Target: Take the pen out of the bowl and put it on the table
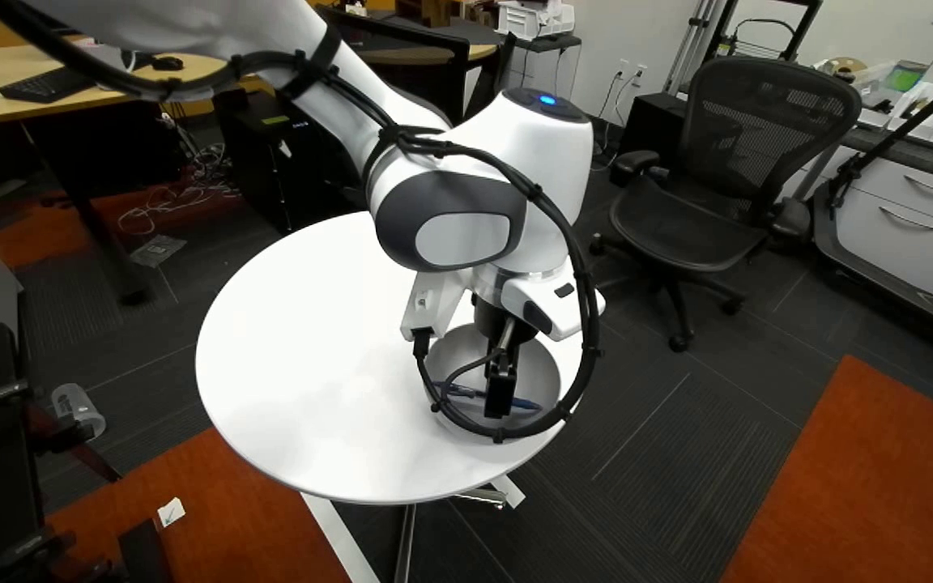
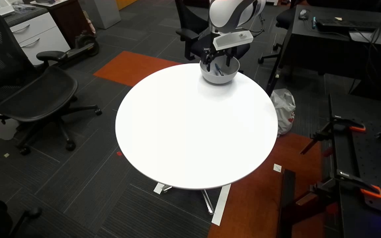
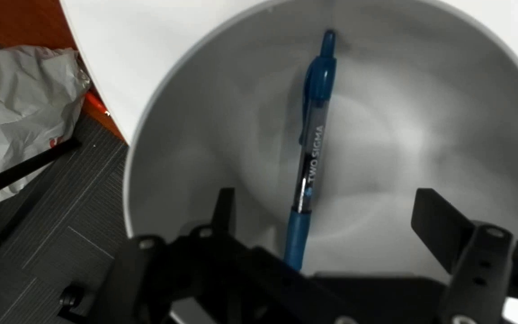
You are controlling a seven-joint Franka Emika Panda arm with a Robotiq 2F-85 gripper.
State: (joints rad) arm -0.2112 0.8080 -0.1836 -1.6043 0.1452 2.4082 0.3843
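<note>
The blue pen (image 3: 314, 144) lies inside the grey bowl (image 3: 182, 148), its lower end hidden behind the gripper in the wrist view. It also shows in both exterior views (image 1: 528, 403) (image 2: 219, 69). The bowl (image 1: 546, 368) (image 2: 217, 78) stands near the edge of the round white table (image 1: 313, 380) (image 2: 193, 132). My gripper (image 3: 325, 193) is open and points down into the bowl, with nothing between its fingertips touching the pen. The pen runs between the two fingers, nearer the left one in the wrist view. In the exterior views the gripper (image 1: 500, 395) (image 2: 218, 66) is over the bowl.
A black cable (image 1: 584, 324) loops from the arm down in front of the bowl. A black office chair (image 1: 726, 162) stands beside the table. A white plastic bag (image 2: 283, 110) (image 3: 25, 108) lies on the floor by the table. A black bench with clamps (image 2: 369, 158) is nearby.
</note>
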